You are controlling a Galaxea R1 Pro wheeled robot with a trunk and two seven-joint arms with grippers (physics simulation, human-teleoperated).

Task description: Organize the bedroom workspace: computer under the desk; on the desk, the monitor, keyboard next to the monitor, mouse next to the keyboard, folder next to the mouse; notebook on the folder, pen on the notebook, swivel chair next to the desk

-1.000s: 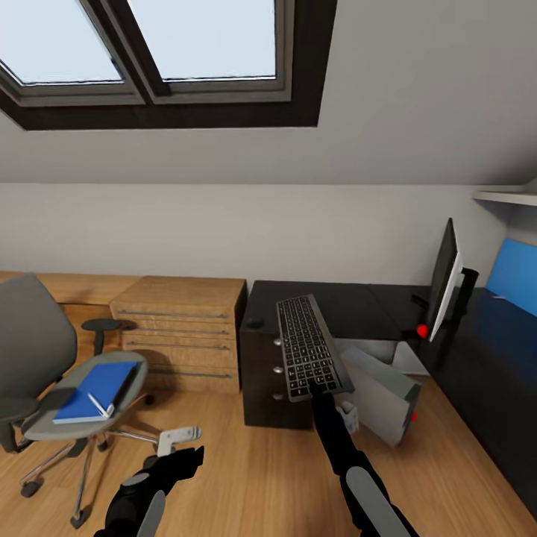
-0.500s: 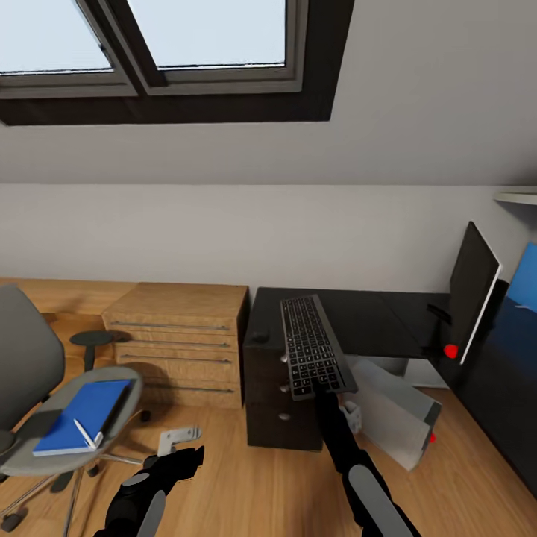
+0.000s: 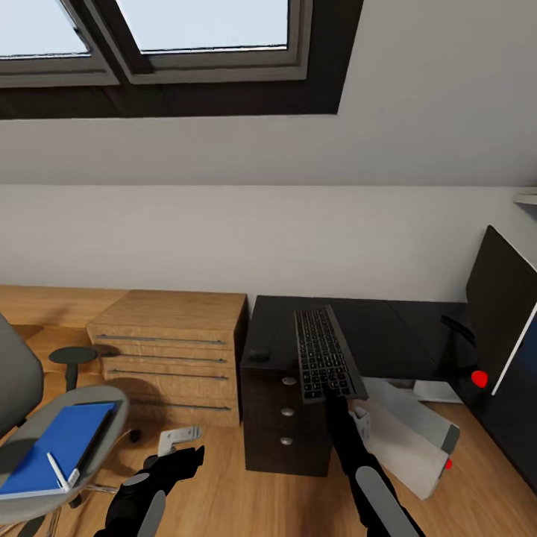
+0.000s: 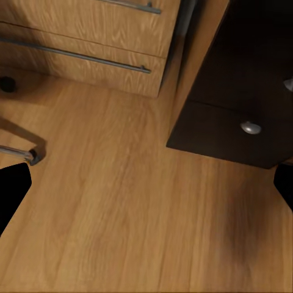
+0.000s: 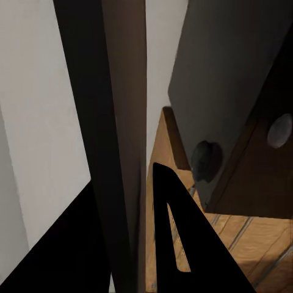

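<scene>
The robot's right gripper [image 3: 333, 397] has its jaws clamped on the near short edge of the keyboard [image 3: 325, 353], carrying it raised above the black tabletop of the desk [image 3: 388, 328], long side running away from the robot, keys up. From the right wrist the keyboard [image 5: 119, 122] appears edge-on between the fingers.

The mouse [image 3: 259, 354] sits on the tabletop's near left corner, above the dark drawers with silver knobs. The monitor [image 3: 503, 302] stands on the tabletop at the far right. The computer [image 3: 414, 440] lies tilted on the oak floor under the desk, beside the drawers.

The left gripper [image 3: 179, 447] hangs low over the floor, jaws spread wide and holding nothing.

The swivel chair [image 3: 30, 403] stands at the left, well apart from the desk. The blue folder [image 3: 56, 447] rests on its seat with a white pen [image 3: 58, 470] on top. A light oak dresser [image 3: 168, 347] sits just beside the desk.
</scene>
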